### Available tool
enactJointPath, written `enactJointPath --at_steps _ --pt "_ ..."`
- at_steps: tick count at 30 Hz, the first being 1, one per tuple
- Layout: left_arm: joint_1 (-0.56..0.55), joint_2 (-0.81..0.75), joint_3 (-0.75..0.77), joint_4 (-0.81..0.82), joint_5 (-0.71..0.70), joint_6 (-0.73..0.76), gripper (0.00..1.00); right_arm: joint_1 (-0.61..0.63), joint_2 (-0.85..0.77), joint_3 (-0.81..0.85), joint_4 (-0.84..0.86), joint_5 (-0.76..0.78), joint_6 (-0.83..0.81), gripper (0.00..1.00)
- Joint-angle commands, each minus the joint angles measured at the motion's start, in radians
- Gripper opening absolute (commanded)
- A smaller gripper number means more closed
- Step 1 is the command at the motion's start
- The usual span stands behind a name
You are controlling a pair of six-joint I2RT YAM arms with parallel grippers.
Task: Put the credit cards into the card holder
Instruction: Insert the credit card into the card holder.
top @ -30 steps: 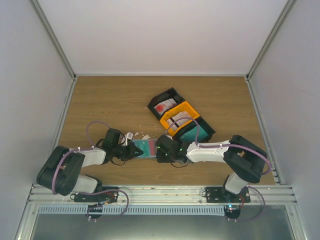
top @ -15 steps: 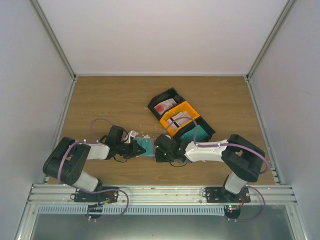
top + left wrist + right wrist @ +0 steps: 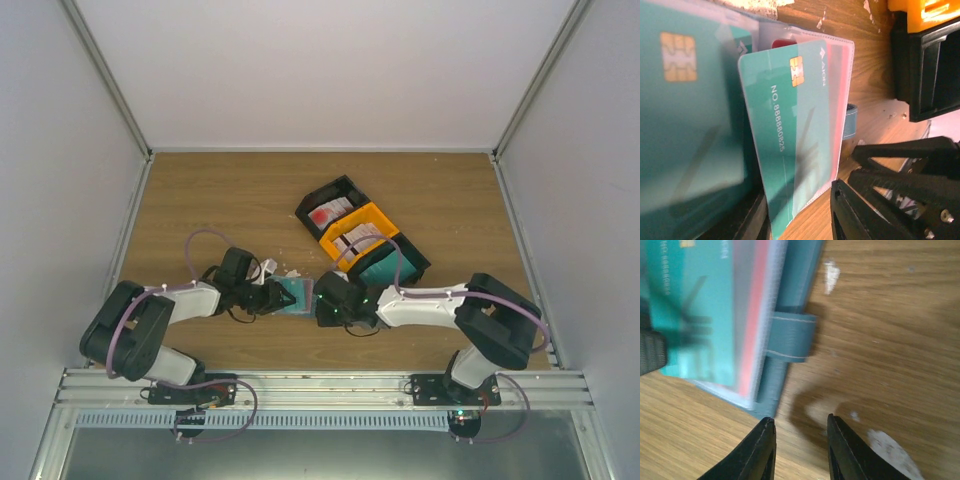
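— How much of the card holder shows from above?
— A sliver; the left gripper and right gripper cover its ends.
— The left wrist view?
— A teal card (too near, all blur) runs off the left edge.
— Right wrist?
— Holder cut by the top edge, lettering smeared.

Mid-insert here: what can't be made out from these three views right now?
- Top view: the left gripper and right gripper cover most of the blue-teal folding card holder, so its pockets are hidden.
- Left wrist: the nearest teal-green plastic chip card is blurred and cut off by the left edge. Whether the left gripper grips anything is unclear.
- Right wrist: the teal and red cards are blurred and cut off by the top edge.
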Motion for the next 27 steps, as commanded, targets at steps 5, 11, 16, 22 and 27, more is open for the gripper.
enactJointPath --at_steps 5,11,16,22,27 --pt "-0.008 -0.140 -0.004 -0.201 -0.132 0.023 0.49 -0.014 -0.048 -0.004 -0.070 0.097 -0.012 0.38" --pt "-0.025 -0.183 0.012 -0.288 -0.188 0.015 0.60 -0.029 0.017 0.052 0.025 0.069 -0.052 0.43" --pt "-0.059 -0.212 0.030 -0.362 -0.270 -0.008 0.72 -0.030 0.043 0.043 0.077 0.051 -0.040 0.46" --pt "-0.079 -0.259 0.066 -0.455 -0.364 -0.036 0.87 -0.030 0.018 0.023 0.123 0.060 -0.044 0.47" --pt "-0.092 -0.275 0.122 -0.515 -0.413 -0.055 0.87 -0.032 -0.003 -0.020 0.173 0.052 -0.041 0.47"
